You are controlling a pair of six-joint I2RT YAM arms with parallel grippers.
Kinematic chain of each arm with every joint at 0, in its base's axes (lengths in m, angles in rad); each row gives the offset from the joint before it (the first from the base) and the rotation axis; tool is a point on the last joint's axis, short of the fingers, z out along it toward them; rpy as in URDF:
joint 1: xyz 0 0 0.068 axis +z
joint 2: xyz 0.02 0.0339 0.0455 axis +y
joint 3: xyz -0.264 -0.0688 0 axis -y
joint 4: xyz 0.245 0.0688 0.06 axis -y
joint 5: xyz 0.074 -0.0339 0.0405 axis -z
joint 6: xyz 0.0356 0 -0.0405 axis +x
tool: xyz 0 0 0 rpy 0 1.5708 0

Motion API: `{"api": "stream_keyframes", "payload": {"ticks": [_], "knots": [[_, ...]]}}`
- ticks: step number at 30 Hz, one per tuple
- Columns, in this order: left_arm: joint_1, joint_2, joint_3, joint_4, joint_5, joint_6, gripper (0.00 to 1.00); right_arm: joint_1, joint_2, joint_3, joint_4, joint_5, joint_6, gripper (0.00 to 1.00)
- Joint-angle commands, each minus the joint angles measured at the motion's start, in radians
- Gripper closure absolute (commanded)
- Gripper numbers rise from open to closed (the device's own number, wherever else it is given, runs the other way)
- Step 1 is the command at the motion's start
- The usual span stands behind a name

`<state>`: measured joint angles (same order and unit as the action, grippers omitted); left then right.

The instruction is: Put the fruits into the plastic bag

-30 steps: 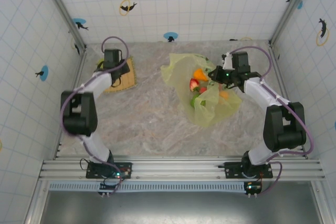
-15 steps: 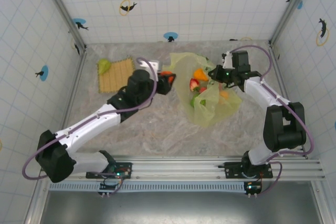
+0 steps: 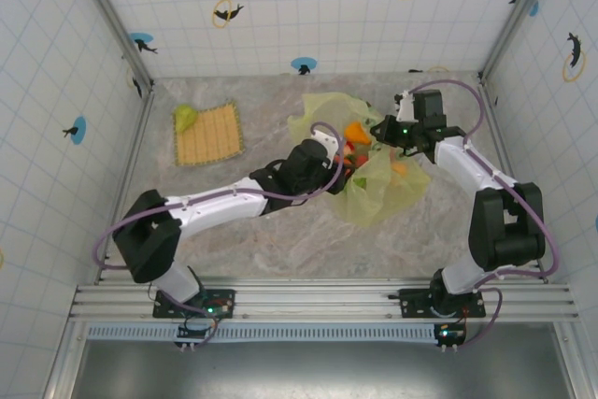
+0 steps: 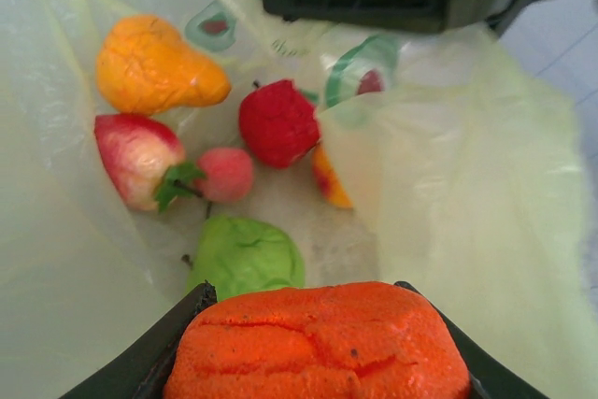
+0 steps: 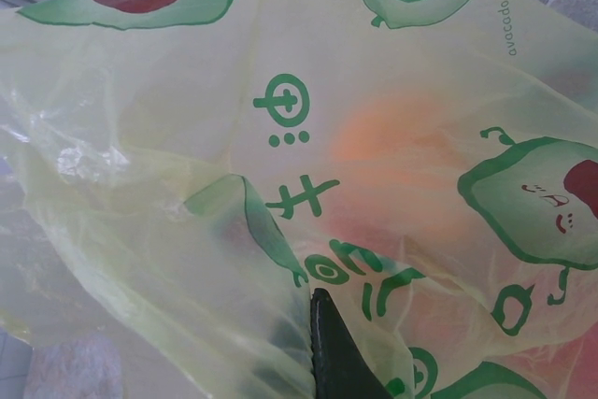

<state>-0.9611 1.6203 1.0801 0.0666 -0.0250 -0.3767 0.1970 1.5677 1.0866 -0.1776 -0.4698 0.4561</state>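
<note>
The yellow-green plastic bag (image 3: 381,190) lies open at the table's middle right. My left gripper (image 3: 338,158) reaches into its mouth, shut on an orange-red fruit (image 4: 318,348). Below it inside the bag (image 4: 486,184) lie an orange pear (image 4: 154,67), a red-and-white fruit (image 4: 133,154), a small pink fruit (image 4: 224,175), a red fruit (image 4: 277,123), a green fruit (image 4: 245,257) and part of an orange one (image 4: 327,179). My right gripper (image 3: 378,131) is shut on the bag's far right rim, one finger (image 5: 332,352) pressed against the printed plastic (image 5: 308,137). A yellow-green fruit (image 3: 185,117) sits by the mat's far left corner.
The tan woven mat (image 3: 209,134) lies at the far left of the marble table (image 3: 262,240). Tiled walls and metal posts close in the table on three sides. My left arm (image 3: 224,205) stretches diagonally across the middle.
My left arm has swung from the mat on the left across to the bag's mouth, carrying the orange-red fruit. The right gripper has kept its hold on the bag.
</note>
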Motion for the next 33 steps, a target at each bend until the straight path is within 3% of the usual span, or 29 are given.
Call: {"api": "stream_keyframes", "payload": {"ticks": [1,15,25,33], "knots": [[0.014,0.055,0.067,-0.031,-0.106,0.055,0.54,0.004,-0.039,0.028,-0.019,-0.016,-0.019,1.0],[0.099,0.332,0.293,-0.022,-0.099,0.079,0.53,0.004,-0.051,0.011,-0.004,-0.023,-0.013,1.0],[0.102,0.462,0.395,-0.029,-0.209,0.157,0.5,0.0,-0.044,0.033,-0.02,-0.025,-0.014,1.0],[0.106,0.489,0.413,-0.008,-0.251,0.154,0.38,-0.015,-0.049,0.032,-0.043,-0.023,-0.03,1.0]]}}
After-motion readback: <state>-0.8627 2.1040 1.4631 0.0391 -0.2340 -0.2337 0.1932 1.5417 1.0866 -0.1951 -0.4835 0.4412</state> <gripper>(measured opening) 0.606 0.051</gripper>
